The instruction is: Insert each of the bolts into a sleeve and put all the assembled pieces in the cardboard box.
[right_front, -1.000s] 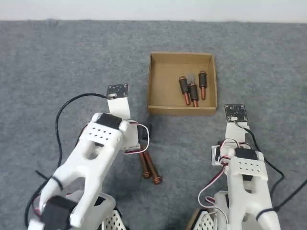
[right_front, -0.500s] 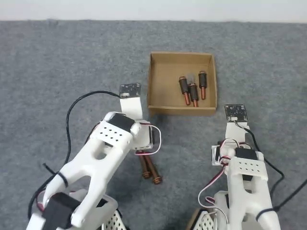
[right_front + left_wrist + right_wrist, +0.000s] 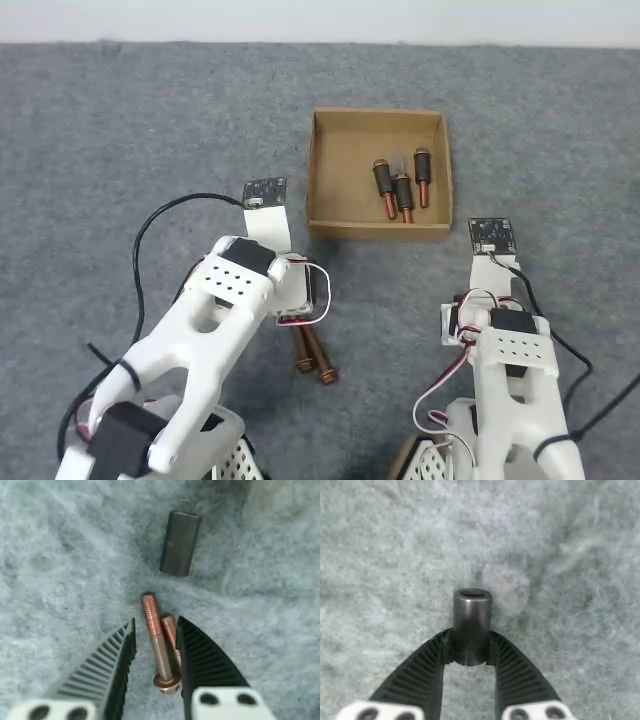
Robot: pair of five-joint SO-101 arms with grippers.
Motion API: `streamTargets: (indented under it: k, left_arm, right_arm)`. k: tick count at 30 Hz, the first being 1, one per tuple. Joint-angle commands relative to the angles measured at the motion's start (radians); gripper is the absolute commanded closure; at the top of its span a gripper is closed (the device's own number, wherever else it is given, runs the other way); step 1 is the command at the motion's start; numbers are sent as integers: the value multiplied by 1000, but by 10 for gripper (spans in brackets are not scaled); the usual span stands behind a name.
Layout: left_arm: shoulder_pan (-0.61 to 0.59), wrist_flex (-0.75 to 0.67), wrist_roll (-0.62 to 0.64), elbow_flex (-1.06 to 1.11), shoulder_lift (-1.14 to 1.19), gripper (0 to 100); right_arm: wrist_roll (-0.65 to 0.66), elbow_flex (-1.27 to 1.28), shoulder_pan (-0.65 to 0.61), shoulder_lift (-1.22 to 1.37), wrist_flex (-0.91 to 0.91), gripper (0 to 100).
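The copper-coloured threaded metal bolt [image 3: 157, 642] lies on the grey felt mat [image 3: 60, 555] just beside a second copper bolt [image 3: 170, 628]. It looks stiff, light and apt to roll, so I would pinch mid-shank. My left gripper [image 3: 155, 626] straddles it with the jaws narrowly parted, and my right gripper [image 3: 470, 641] clamps a short black cylindrical sleeve [image 3: 471, 622]

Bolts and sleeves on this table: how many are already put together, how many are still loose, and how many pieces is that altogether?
Assembled pieces in the cardboard box: 3
Loose bolts on the carpet: 2
Loose sleeves: 2, one sleeve lying on the carpet, another sleeve in the right gripper
Total: 7
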Motion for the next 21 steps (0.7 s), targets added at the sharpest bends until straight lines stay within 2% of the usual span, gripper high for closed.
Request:
streamTargets:
  k: [1, 9, 14, 21]
  left_arm:
    - [-5, -14, 6, -5, 0, 878]
    - [-2, -100, 6, -2, 178, 882]
    - [-2, -172, 6, -2, 249, 989]
    - [-2, -170, 6, 4, 255, 989]
  right_arm:
    - [21, -9, 16, -33, -12, 992]
    - [21, -9, 16, -33, -10, 992]
    - [21, -9, 16, -33, -10, 992]
    - [21, -9, 16, -33, -12, 992]
